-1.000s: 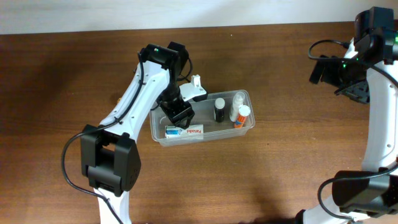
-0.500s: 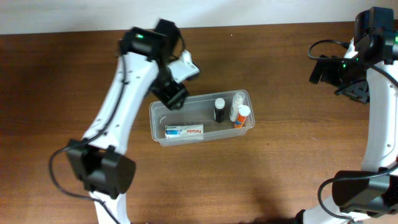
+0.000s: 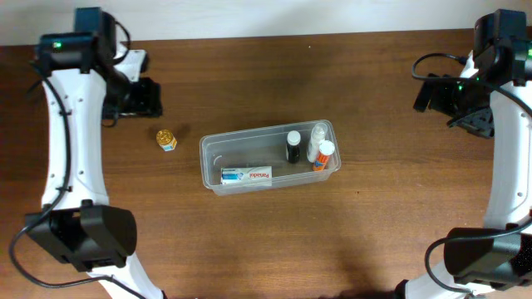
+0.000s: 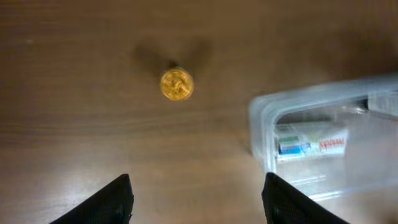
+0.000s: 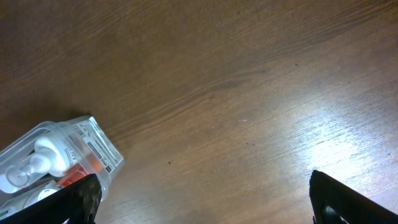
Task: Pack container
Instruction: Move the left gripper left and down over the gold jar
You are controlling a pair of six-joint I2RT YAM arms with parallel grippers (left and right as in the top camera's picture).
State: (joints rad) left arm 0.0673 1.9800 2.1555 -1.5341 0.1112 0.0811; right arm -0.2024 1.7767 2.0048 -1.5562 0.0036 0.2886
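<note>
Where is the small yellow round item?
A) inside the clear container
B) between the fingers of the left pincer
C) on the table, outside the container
C: the small yellow round item lies on the wooden table, apart from the container, and the left pincer is open and empty.

The surface (image 3: 374, 232) was dark brown wood with a fine grain, glossy enough to throw pale glare in both wrist views. Its far edge ran along a light wall (image 3: 332, 17). The container (image 3: 241, 154) sat flat on the wood about midway along, well in from the far edge. Its long sides lay roughly parallel with that edge but slightly turned, the right end a little farther back. A small round gold-topped item (image 3: 167, 139) stood on bare wood near the container's far left corner, apart from it, casting a faint shadow.
</note>
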